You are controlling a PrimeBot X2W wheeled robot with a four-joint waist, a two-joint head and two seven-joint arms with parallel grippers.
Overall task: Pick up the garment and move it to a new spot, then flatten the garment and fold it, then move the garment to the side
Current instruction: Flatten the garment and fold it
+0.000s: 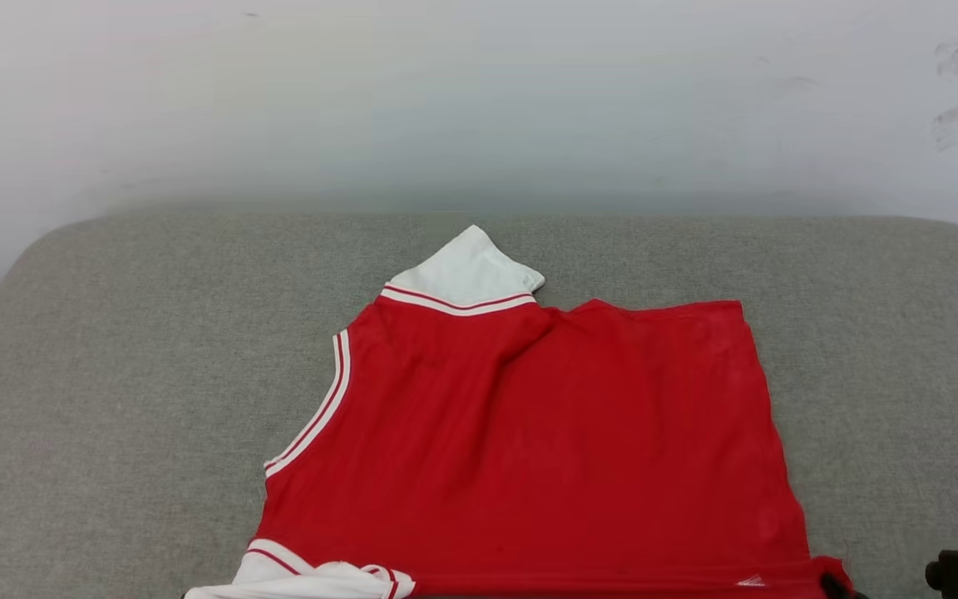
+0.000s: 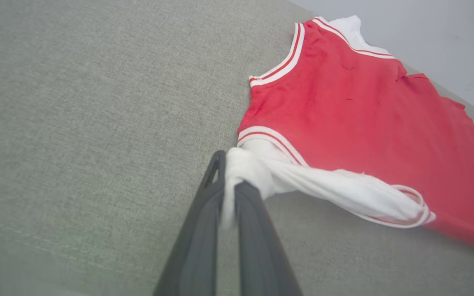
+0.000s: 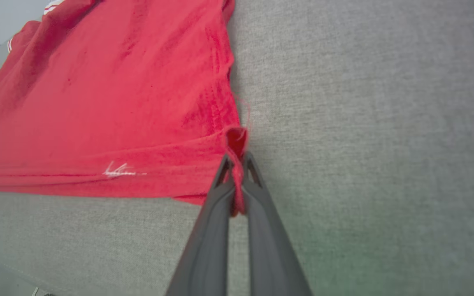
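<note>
Now, left gripper (image 2: 229, 176): clenched on the bunched white near sleeve (image 2: 344, 195), at 7 o'clock of the garment.
Right gripper (image 3: 237, 161): clenched on the red hem corner (image 3: 236, 137), at 5 o'clock of the garment.
Garment (image 1: 529, 433): plain red side up, spread sideways on the grey cushion (image 1: 113, 374); neckline toward 9 o'clock, hem toward 3 o'clock.
Near edge: strung between the two grippers; the near sleeve is twisted into a rope.
Creases: one pucker at 12 o'clock, just beside the far sleeve; the rest lies fairly smooth.
Far sleeve (image 1: 466, 270): white, pointing to 12 o'clock, flat on the cushion.
Wall (image 1: 446, 100): pale, beyond the cushion's far edge.
Step in hand: judged as flattening, with both near corners gripped for a pull or a lift; folding not yet begun.
Next move calls for: both arms travelling together with even tension, kept low, so the 12 o'clock pucker draws out and the sleeve untwists.
</note>
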